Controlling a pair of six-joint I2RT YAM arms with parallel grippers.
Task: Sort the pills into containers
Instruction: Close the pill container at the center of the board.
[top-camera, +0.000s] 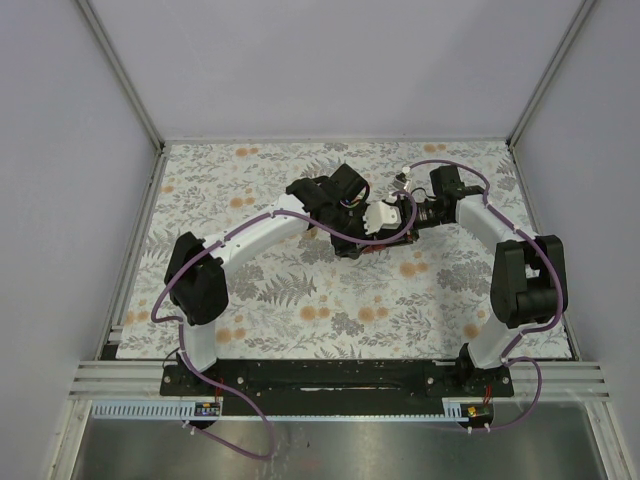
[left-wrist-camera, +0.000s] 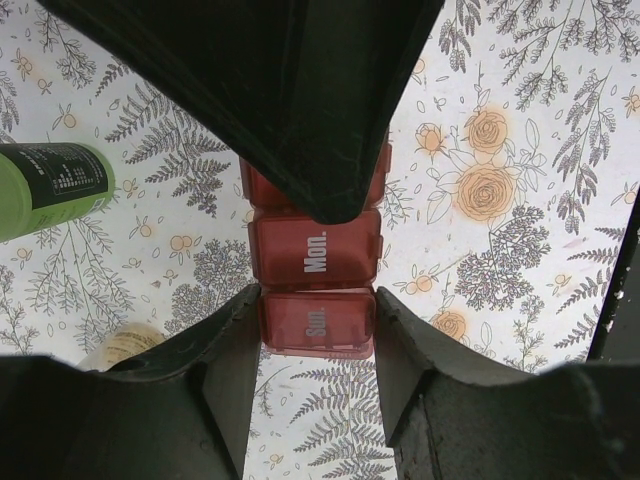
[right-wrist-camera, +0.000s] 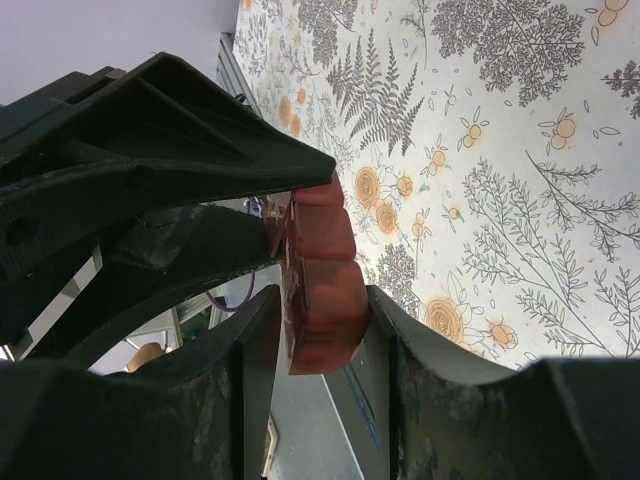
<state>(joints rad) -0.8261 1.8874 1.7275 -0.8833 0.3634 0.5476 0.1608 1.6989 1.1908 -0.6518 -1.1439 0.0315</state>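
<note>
Holding the pill box (left-wrist-camera: 315, 250) from one end, probably so one arm steadies it while the lids are worked. Left pincer (left-wrist-camera: 317, 305) is clamped across the "Sun." compartment, one finger against each side wall. Right pincer (right-wrist-camera: 320, 300) straddles the opposite end; whether it grips or stands just clear cannot be told. Lids read "Sun." and "Mon.", white on dark red, both closed. Green bottle (left-wrist-camera: 50, 185) sits at 9 o'clock of the box, its black label print too small to read. Pale bottle (left-wrist-camera: 125, 345) is at 8 o'clock. No pills visible on the surface (left-wrist-camera: 520, 150).
</note>
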